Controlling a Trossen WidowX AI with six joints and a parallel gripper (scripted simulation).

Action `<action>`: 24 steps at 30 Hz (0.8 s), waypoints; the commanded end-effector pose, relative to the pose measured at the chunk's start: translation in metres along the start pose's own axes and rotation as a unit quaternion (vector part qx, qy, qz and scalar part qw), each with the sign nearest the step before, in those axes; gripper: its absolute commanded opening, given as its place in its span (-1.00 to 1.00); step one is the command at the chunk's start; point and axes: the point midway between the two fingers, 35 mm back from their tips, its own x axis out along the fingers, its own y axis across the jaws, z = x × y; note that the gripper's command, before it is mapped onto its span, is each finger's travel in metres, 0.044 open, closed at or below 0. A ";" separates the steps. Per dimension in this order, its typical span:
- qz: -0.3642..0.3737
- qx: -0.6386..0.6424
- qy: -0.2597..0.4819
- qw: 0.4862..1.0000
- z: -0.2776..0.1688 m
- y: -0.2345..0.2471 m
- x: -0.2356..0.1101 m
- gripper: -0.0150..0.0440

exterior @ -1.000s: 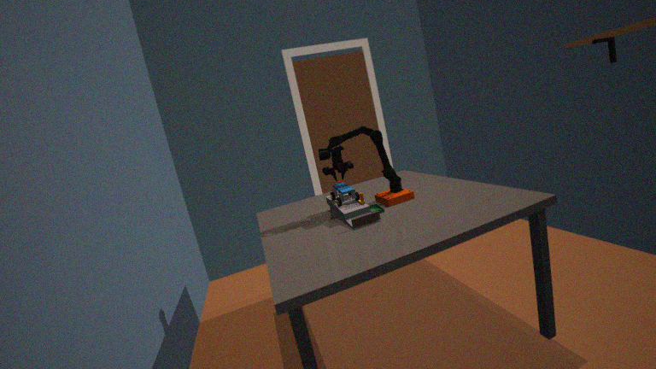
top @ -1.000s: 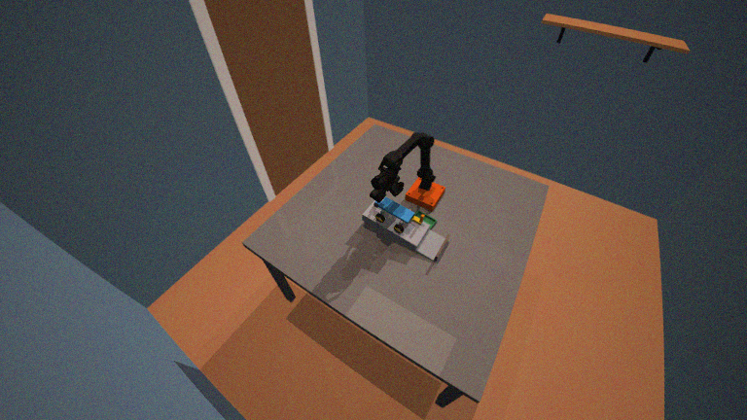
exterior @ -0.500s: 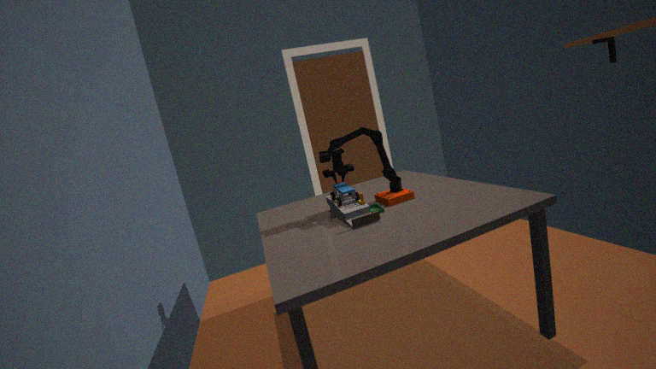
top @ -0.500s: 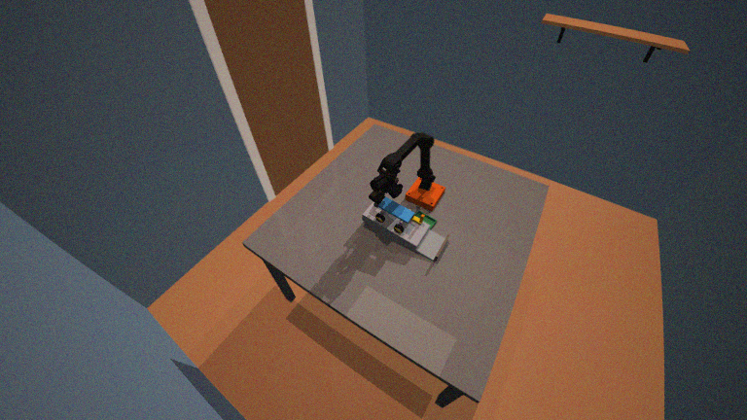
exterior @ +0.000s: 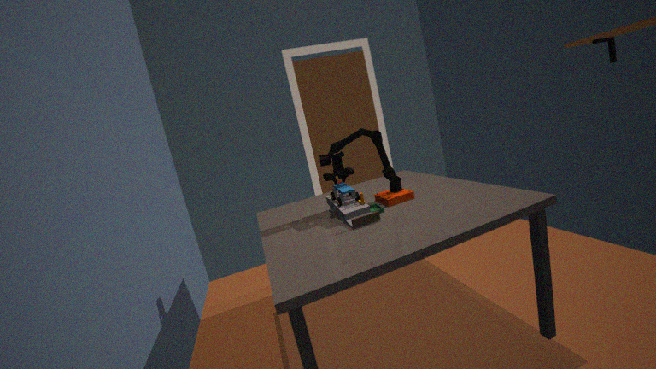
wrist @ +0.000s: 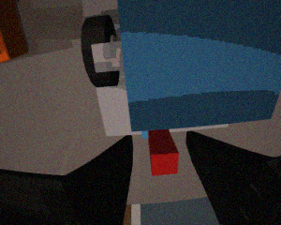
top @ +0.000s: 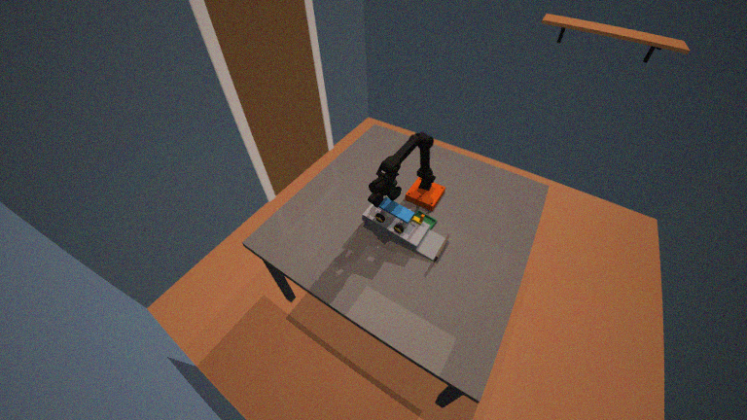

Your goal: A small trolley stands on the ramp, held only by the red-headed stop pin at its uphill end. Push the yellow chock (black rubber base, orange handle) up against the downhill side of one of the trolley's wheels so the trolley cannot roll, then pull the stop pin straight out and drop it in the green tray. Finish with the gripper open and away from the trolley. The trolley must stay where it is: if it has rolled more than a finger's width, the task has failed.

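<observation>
We are on the pin-pulling step, our black fingers half open, holding nothing, straddling the red-headed stop pin [wrist: 163, 156] at the blue-topped trolley's [wrist: 199, 56] uphill end; next we judge they must close on it.

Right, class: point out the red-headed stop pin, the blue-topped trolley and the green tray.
Red-headed stop pin [wrist: 163, 161]: wrist view, its red head.
Blue-topped trolley [wrist: 199, 56]: wrist view, its blue deck.
Green tray [top: 430, 221]: top view, its rim.

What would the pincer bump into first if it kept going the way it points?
Probably the red pin head, which sits between the open pincer fingers, with the blue trolley just behind it. Depth is hard to judge.
</observation>
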 end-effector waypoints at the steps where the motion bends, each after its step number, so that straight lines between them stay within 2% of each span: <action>1: 0.001 -0.003 0.000 1.000 0.000 0.000 0.007 0.15; 6: 0.001 -0.003 0.000 1.000 0.000 0.001 0.012 0.15; 11: 0.000 0.000 0.000 1.000 0.000 0.000 0.009 -0.29; 20: 0.000 0.000 0.000 1.000 0.000 0.000 0.009 -0.49; 24: 0.001 -0.001 0.000 1.000 -0.001 0.000 0.007 -0.49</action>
